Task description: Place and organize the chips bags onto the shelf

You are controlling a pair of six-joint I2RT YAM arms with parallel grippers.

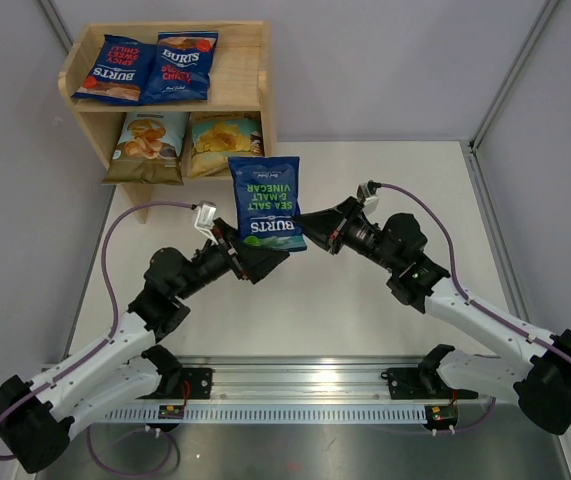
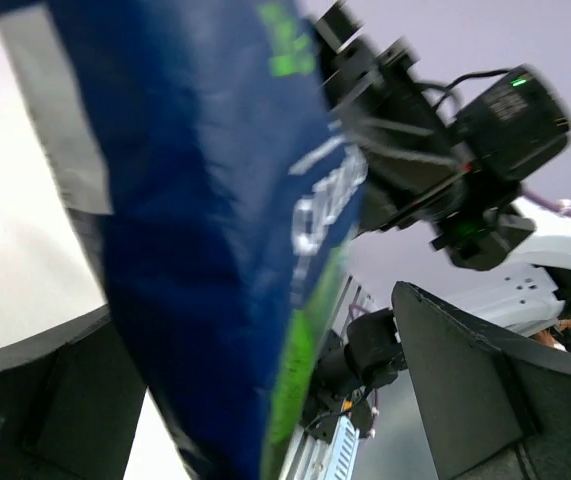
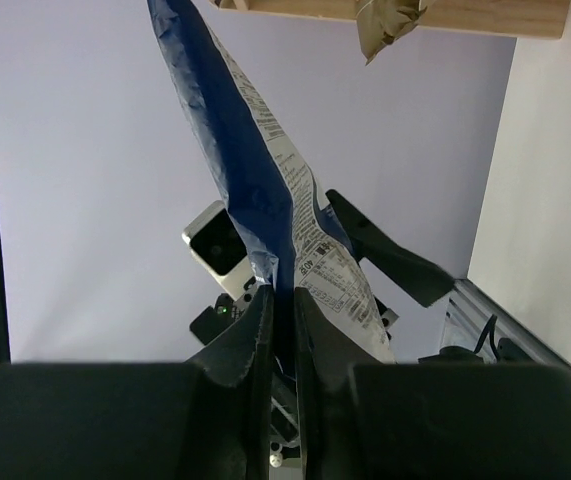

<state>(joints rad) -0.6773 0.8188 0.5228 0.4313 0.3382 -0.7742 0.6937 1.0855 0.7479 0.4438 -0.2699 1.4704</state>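
Observation:
A dark-blue bag with green lettering hangs upside down in the air in front of the pine shelf. My right gripper is shut on the bag's edge, and the right wrist view shows the fingers pinching it. My left gripper is open, its fingers wide apart on either side of the bag's lower end. Two dark-blue Burts bags lie on the top tier. The light-blue Cassava bag and the yellow bag stand on the lower tier.
The shelf stands at the table's far left corner against grey walls. The right side of its top tier is bare wood. A metal rail runs along the near edge between the arm bases. The shelf's underside shows above in the right wrist view.

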